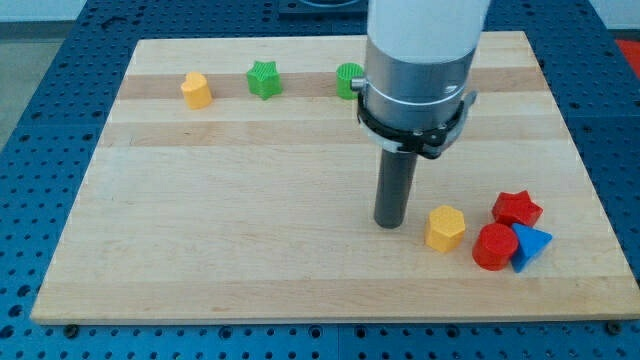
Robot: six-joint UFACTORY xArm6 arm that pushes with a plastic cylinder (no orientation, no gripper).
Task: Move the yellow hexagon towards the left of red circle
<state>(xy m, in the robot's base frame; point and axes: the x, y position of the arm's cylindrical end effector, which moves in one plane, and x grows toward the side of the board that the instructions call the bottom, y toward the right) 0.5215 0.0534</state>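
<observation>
The yellow hexagon (pixel 445 228) sits on the wooden board at the view's lower right. The red circle (pixel 493 246) is just right of it and slightly lower, with a narrow gap or light contact between them. My tip (pixel 390 224) rests on the board just left of the yellow hexagon, a small gap apart. The arm's white and grey body (pixel 418 60) hangs above the tip.
A red star (pixel 517 208) lies above the red circle and a blue triangle (pixel 530 245) touches its right side. A yellow block (pixel 196 89), a green star (pixel 264 79) and a partly hidden green block (pixel 348 80) line the top. The board's edge (pixel 330 318) runs below.
</observation>
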